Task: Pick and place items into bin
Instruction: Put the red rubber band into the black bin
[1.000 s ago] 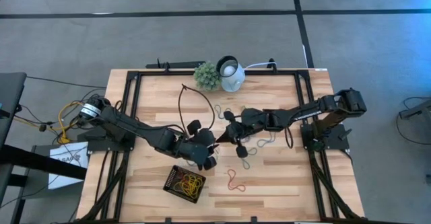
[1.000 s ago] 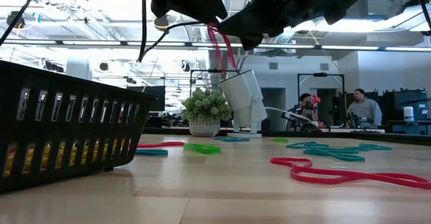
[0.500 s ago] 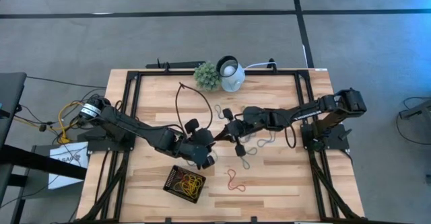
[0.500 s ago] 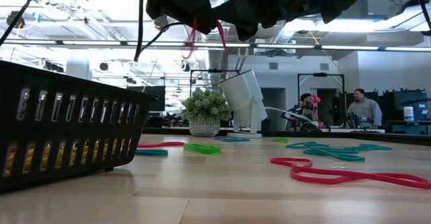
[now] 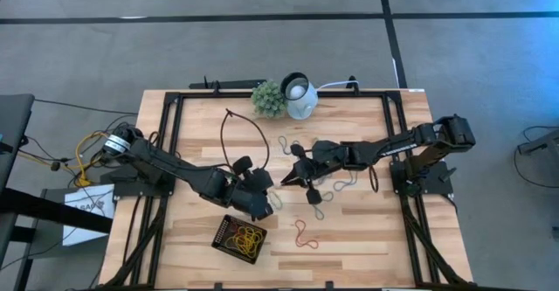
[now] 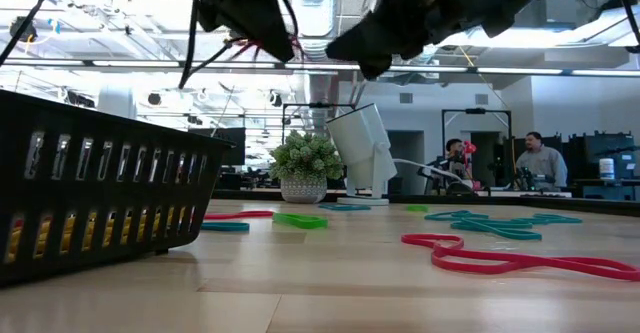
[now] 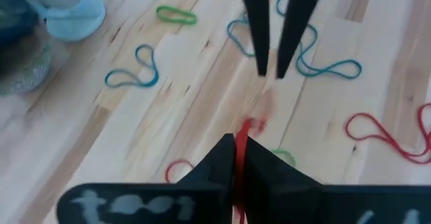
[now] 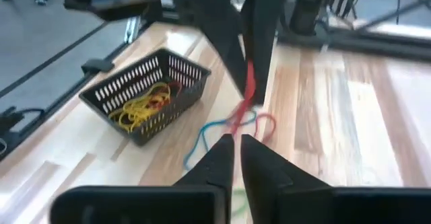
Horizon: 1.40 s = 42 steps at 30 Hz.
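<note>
The left gripper (image 7: 237, 146) hangs above the middle of the table (image 5: 349, 234), just beyond the bin (image 5: 240, 237). Its jaws are closed on a red band (image 7: 237, 158), which is pinched between the two tips and trails out past them. In the low view this gripper (image 6: 272, 41) is clear of the table surface, with a short red strand showing at its tip.

The right gripper (image 5: 281, 180) sits close beside the left one, pointing toward it. Its jaws are nearly closed, with only a narrow gap between the tips, and they hold nothing. From the right wrist view, the red band (image 8: 248, 93) hangs from the left gripper's tips just ahead of the right gripper (image 8: 235, 142).

The bin stands on the table near its front edge, on the left arm's side. It is a black slotted tray containing a tangle of yellow bands (image 8: 138, 108) with some red ones among them.

Loose bands lie on the table:
- a red loop (image 5: 304, 233) to the right of the bin, near the front edge;
- a teal loop (image 7: 133, 76) and a green loop (image 7: 176, 14) toward the rear;
- a larger teal band (image 7: 330, 68) under the right gripper.

A green plant ball (image 5: 269, 99) and a white lamp-like object (image 5: 300, 96) stand side by side at the rear edge. People (image 6: 528, 163) are visible in the room far behind the table.
</note>
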Available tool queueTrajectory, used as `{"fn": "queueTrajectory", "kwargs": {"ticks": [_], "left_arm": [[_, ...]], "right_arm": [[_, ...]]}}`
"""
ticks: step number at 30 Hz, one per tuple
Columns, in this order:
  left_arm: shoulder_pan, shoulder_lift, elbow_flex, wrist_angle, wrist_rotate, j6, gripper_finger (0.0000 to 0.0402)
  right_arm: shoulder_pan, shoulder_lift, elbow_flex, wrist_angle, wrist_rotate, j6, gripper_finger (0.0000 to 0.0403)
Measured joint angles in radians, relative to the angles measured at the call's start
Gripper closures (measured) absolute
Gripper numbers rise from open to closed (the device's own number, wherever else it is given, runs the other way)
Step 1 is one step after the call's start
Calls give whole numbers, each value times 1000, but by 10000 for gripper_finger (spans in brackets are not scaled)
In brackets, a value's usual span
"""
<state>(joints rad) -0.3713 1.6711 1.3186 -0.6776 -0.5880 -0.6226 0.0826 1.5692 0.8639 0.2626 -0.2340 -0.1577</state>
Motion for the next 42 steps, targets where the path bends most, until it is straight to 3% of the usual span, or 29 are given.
{"fn": "queueTrajectory", "kwargs": {"ticks": [6,12,15,19,23,25,31,37,42], "left_arm": [[-51,0,0,-76,99,-136,401],[-156,0,0,-145,405,-316,401],[-216,0,0,-147,486,-380,401],[-274,0,0,-152,477,-458,401],[-316,-1,-12,-212,322,-535,401],[-322,-1,-50,-213,293,-564,401],[-309,1,-205,-142,425,-633,401],[-277,1,-264,-75,421,-674,401],[-248,1,-264,46,431,-598,386]], "right_arm": [[0,0,0,-157,0,31,344],[0,0,-14,-278,0,63,340],[1,0,-30,-281,0,64,340],[0,8,-33,-277,0,64,340],[2,8,-35,-277,0,64,340],[3,8,-35,-278,0,64,340],[3,8,-35,-278,0,80,340],[2,8,-35,-277,0,80,340],[2,8,-35,-277,0,79,340]]}}
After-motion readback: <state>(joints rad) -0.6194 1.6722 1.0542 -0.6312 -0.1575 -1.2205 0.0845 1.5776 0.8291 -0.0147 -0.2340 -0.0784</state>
